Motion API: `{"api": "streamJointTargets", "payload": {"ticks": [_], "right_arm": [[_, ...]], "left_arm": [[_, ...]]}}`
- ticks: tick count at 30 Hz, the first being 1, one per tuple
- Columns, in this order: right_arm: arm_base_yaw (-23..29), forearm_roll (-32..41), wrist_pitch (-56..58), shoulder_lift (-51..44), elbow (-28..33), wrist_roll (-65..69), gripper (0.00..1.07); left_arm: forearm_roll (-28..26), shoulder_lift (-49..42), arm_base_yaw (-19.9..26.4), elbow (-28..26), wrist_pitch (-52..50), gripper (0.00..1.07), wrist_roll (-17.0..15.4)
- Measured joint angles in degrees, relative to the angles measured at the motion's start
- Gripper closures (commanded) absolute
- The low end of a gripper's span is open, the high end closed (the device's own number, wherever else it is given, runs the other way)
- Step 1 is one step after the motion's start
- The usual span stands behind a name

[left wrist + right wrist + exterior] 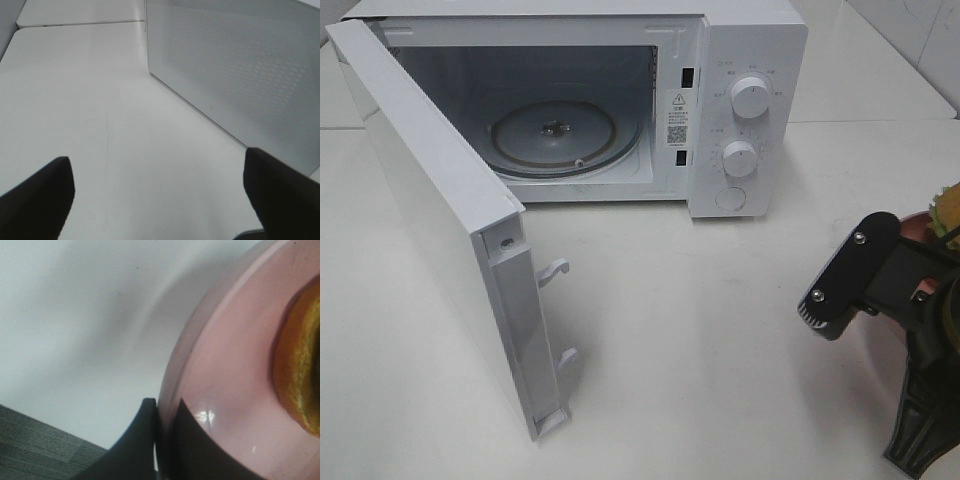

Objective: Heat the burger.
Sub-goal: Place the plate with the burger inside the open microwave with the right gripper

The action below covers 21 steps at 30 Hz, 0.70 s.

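Right claw (pixel 165 402) is clamped on the rim of the pink plate (pixel 225 370) carrying the burger (pixel 300 365), at the edge of the white tabletop (pixel 75 315). Left claw (pixel 156 157) stands wide apart beside the perforated door (pixel 240 65). Only the high view shows the open microwave (pixel 745 50) and its glass turntable (pixel 552 135).

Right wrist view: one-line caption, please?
Right gripper clamps the pink plate by its rim; the burger sits on it.
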Motion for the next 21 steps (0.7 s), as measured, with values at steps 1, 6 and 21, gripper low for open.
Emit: {"api": "streamJointTargets", "payload": {"ticks": [1, 6, 21], "right_arm": [[0.52, -0.11, -0.06, 0.0, 0.0, -0.57, 1.07], [1.66, -1.43, -1.2, 0.0, 0.0, -4.81, 1.07], [1.66, -5.04, -10.14, 0.0, 0.11, -20.34, 1.07]], "left_arm": [[0.0, 0.0, 0.0, 0.0, 0.0, 0.23, 0.0], [0.0, 0.0, 0.0, 0.0, 0.0, 0.23, 0.0], [0.0, 0.0, 0.0, 0.0, 0.0, 0.23, 0.0]]}}
